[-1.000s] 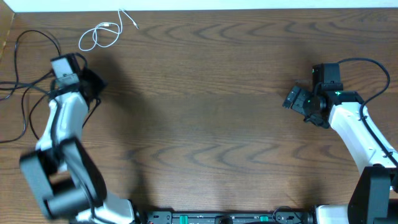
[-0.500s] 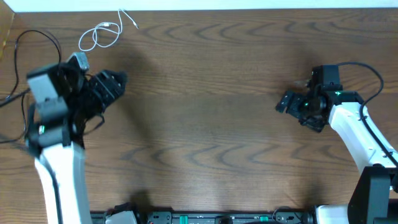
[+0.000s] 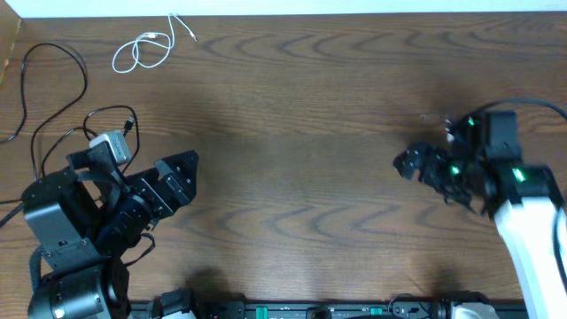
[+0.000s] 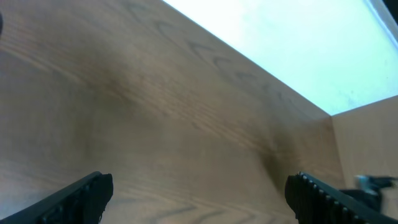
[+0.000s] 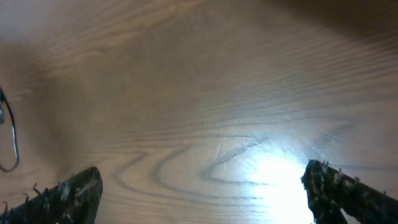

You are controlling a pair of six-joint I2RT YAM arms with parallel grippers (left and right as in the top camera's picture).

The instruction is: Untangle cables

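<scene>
Thin white cable (image 3: 135,53), loosely looped, on wavy-grained wooden table (image 3: 310,133)

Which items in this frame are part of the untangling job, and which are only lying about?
Part of the job:
white cable, coiled at the far left
black cables, looped along the left edge; I cannot tell how many

Just lying about:
arm wire, attached to the right arm
table

1. The table (image 3: 310,133) is showing smooth brown wood grain, mostly matt.
2. The white cable (image 3: 142,51) is looking like smooth plastic.
3. The fingers (image 5: 68,193) of the right gripper (image 5: 202,180) are showing rough, matt black surfaces.
</scene>
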